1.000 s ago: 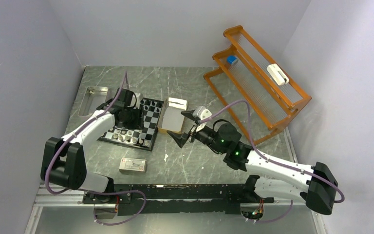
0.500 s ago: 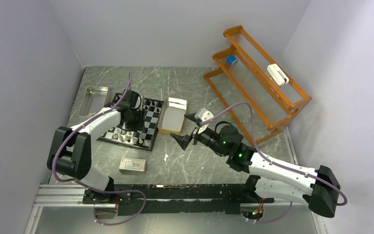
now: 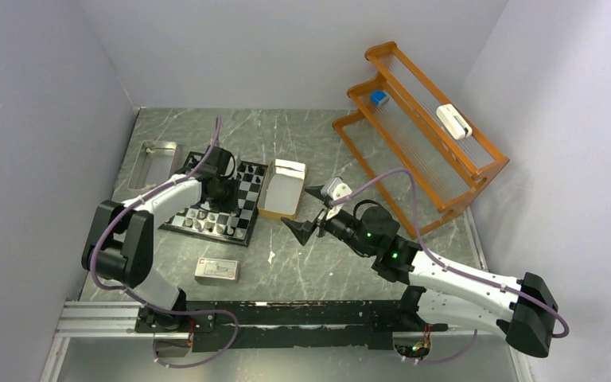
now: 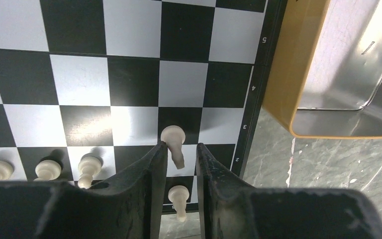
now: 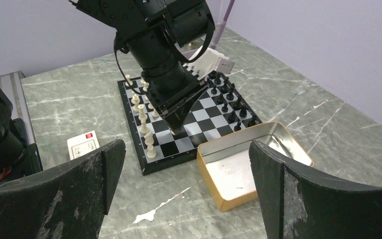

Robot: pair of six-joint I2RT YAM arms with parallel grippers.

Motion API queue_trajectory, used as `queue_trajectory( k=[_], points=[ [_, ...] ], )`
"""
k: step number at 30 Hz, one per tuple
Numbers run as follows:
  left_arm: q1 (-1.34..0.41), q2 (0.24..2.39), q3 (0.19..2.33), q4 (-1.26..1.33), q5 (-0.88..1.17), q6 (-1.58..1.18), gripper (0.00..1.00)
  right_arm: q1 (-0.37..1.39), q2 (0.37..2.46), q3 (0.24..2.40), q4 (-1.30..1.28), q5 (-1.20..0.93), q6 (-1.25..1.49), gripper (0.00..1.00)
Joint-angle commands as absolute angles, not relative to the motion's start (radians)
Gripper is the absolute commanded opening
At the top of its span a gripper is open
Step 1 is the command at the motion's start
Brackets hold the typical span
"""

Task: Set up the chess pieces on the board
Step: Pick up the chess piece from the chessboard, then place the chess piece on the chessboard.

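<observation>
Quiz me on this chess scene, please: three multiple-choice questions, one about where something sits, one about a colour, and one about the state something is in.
1. Where is the gold tin?
A. beside the board
B. on the orange rack
C. on top of the white carton

2. What colour is the pawn that the left gripper straddles?
A. black
B. red
C. white

3. How do the jaws of the right gripper stand?
A. shut on a pawn
B. wide open and empty
C. shut on the tin's rim

Answers:
1 A: the top view shows the tin next to the board's edge.
2 C: the left wrist view shows a pale pawn in that gripper's gap.
3 B: the right wrist view shows them far apart with nothing held.
</observation>
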State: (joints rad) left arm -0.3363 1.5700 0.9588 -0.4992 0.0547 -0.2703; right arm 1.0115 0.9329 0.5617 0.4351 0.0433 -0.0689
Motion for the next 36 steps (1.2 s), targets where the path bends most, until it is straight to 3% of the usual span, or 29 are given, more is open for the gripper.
queue_trajectory(
  k=[1,11,24,36],
  points=[
    [-0.359,1.576,0.983,-0.481,0.070,-0.270,0.31,1.009,0.915,0.554,0.434,0.066,-0.083,1.00],
    [-0.376,1.575,1.017,-0.530,0.002,-0.245,0.13,1.009,0.918,0.553,0.433,0.063,-0.086,1.00],
    [-0.357,1.496,1.191,-0.742,-0.189,-0.242,0.10,1.008,0.899,0.548,0.399,0.036,-0.100,1.00],
    [0.073,1.378,1.151,-0.788,-0.083,-0.213,0.11,1.009,0.873,0.513,0.399,0.035,-0.081,1.00]
  ],
)
